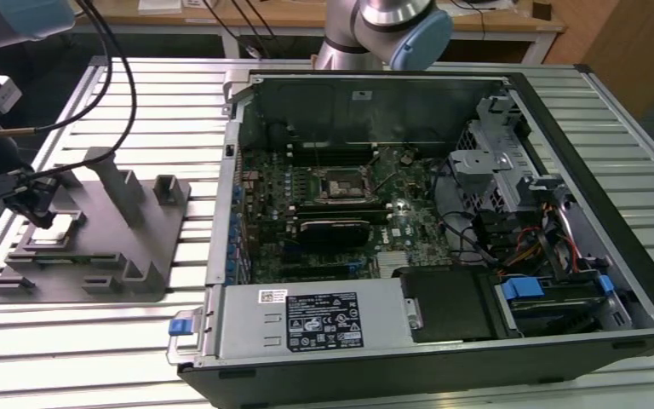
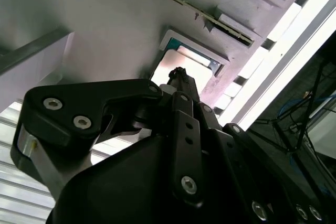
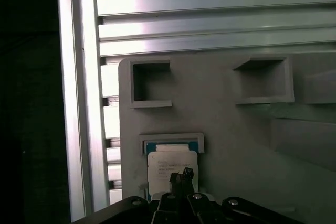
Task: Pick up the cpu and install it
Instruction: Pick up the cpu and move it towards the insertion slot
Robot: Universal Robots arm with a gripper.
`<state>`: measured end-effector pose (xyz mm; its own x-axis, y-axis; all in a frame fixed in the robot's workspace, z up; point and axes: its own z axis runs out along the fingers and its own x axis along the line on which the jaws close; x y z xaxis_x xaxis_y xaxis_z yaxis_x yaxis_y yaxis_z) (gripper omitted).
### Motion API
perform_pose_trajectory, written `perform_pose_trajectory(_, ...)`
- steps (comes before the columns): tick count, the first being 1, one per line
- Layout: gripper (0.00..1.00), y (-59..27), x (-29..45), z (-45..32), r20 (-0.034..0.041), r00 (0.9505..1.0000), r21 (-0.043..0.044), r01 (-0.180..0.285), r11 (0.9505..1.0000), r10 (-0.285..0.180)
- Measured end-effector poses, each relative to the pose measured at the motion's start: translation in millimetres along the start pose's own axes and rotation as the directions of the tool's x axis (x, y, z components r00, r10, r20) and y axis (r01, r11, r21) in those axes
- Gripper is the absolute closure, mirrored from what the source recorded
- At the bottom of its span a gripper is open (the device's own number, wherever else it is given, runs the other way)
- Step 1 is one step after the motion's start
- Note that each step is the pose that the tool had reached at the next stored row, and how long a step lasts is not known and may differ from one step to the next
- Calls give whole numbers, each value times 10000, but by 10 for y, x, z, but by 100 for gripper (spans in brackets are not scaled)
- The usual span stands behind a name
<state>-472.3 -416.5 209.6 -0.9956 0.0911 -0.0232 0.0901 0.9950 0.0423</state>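
Open computer case (image 1: 418, 213) lies on slatted table (image 1: 77, 341). Grey fixture (image 1: 106, 243) just beside case, toward the exterior view's left. Gripper (image 1: 41, 217) low over fixture's edge farthest from case.

Robotics lab or test workshop. Slotted bare-aluminium bench (image 1: 134, 94) carries an open black desktop computer case (image 1: 418, 379) with its green motherboard (image 1: 418, 226) exposed. Beside it sits a grey moulded parts fixture with pockets and upright posts (image 1: 157, 213). A silver-and-blue industrial robot arm (image 1: 401, 30) is mounted behind the case. Loose black cables (image 1: 111, 51) hang over the bench, and a light wooden desk (image 1: 304, 15) stands behind.
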Motion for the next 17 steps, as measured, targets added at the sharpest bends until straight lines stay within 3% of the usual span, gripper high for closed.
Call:
perform_pose_trajectory(13,89,-11,55,102,-10,9999,-7,158,9999,-158)
perform_pose_trajectory(17,89,-11,56,103,-11,9999,-6,159,9999,-159)
